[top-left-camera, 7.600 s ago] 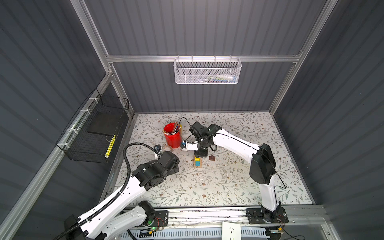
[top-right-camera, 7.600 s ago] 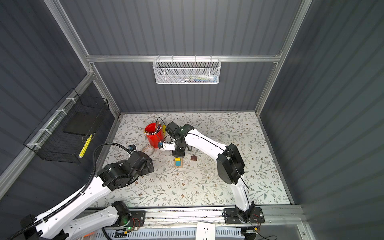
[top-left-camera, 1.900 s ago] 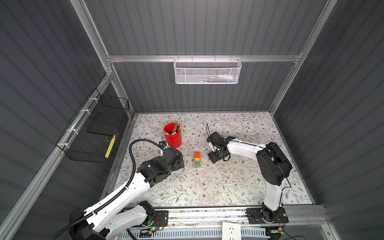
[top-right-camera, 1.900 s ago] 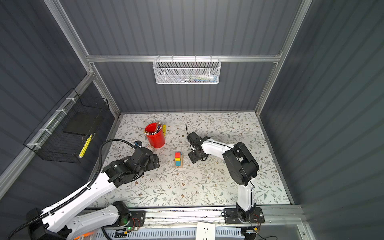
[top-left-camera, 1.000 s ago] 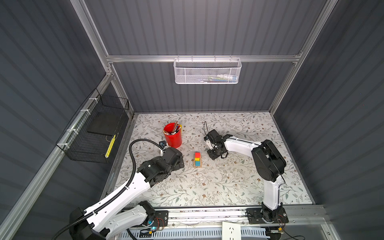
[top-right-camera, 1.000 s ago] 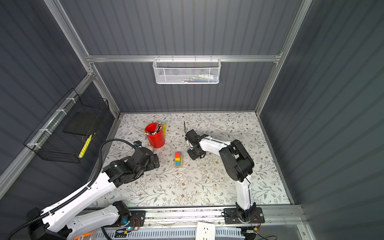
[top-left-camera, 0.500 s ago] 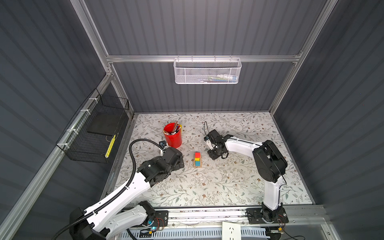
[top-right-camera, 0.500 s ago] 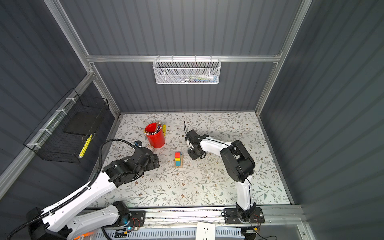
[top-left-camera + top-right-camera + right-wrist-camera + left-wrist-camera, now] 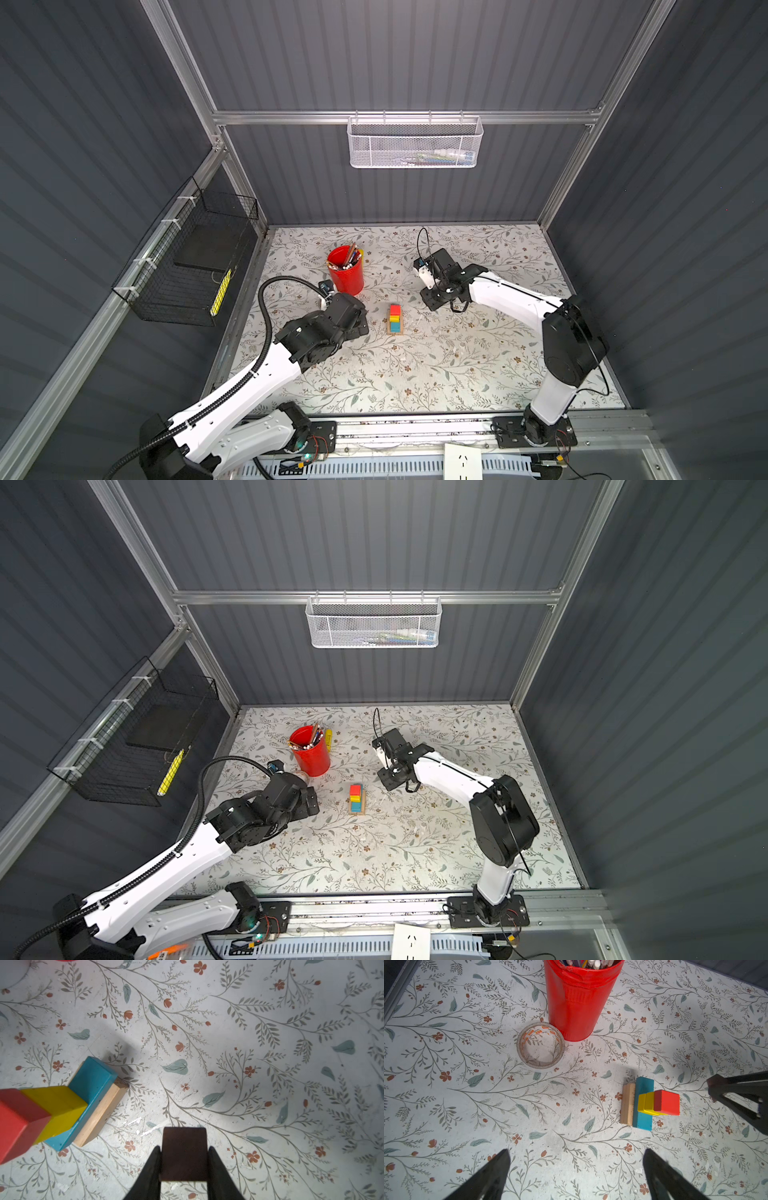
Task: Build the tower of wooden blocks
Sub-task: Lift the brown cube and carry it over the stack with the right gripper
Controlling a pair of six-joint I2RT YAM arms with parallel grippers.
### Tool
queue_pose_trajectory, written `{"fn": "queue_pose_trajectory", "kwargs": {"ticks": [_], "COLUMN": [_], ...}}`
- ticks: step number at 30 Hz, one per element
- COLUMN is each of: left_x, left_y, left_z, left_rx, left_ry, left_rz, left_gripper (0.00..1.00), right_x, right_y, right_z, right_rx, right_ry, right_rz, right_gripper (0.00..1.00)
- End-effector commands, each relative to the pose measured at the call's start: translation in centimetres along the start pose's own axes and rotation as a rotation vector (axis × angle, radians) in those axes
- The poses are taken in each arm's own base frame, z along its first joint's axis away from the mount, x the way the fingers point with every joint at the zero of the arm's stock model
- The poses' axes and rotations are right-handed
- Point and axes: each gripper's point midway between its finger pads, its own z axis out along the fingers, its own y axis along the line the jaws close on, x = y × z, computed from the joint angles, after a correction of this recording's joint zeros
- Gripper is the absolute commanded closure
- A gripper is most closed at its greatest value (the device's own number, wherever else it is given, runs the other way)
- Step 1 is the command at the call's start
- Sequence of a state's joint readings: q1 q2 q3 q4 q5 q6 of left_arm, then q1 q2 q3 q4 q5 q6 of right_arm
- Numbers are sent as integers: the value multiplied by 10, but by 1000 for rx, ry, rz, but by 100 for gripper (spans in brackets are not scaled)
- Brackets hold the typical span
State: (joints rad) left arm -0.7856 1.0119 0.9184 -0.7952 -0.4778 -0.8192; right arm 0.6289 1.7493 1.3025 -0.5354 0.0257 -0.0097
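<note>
The right gripper (image 9: pixel 184 1148) pinches the dark brown roof piece (image 9: pixel 184 1159) between its jaws. In both top views it sits just up and right of the tower (image 9: pixel 395 319), which stands near the frame's centre. The tower has tan planks (image 9: pixel 627 1105) at the base, then the blue plank (image 9: pixel 643 1124), a yellow cube (image 9: pixel 645 1103) and the red cube (image 9: pixel 667 1102) on top. The build looks nearly done. What seems left is setting the roof piece on the red cube and letting go. The left gripper (image 9: pixel 576 1150) is spread wide and empty, left of the tower and below the red pencil cup (image 9: pixel 345 274).
</note>
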Motion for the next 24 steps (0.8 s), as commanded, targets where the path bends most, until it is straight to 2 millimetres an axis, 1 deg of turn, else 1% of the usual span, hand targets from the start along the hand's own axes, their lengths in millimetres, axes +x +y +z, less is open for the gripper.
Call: {"fn": "queue_pose_trajectory", "kwargs": {"ticks": [1,6,8,11,15,20,24], "left_x": [-2,4,7,8,10,11,11], "left_y": [3,11,16,21,28,33,40], "left_z": [-8,-12,-13,-16,-20,-22,-23], "left_rx": [-10,-20,-29,-35,-38,-51,-75], "left_ry": [13,27,30,25,17,14,5], "left_rz": [26,34,31,20,8,4,-12], "left_gripper": [0,0,0,0,0,0,0], "right_x": [-5,-16,-19,-22,-27,-34,-36], "right_y": [3,22,33,48,75,97,110], "right_z": [-24,-53,-62,-69,-73,-66,-58], "right_rx": [-23,-89,-119,-137,-173,-209,-249], "right_ry": [-19,-62,-72,-75,-72,-29,5], "right_rz": [-17,-109,-171,-272,-420,-527,-589], "right_gripper": [84,83,83,83,84,84,82]}}
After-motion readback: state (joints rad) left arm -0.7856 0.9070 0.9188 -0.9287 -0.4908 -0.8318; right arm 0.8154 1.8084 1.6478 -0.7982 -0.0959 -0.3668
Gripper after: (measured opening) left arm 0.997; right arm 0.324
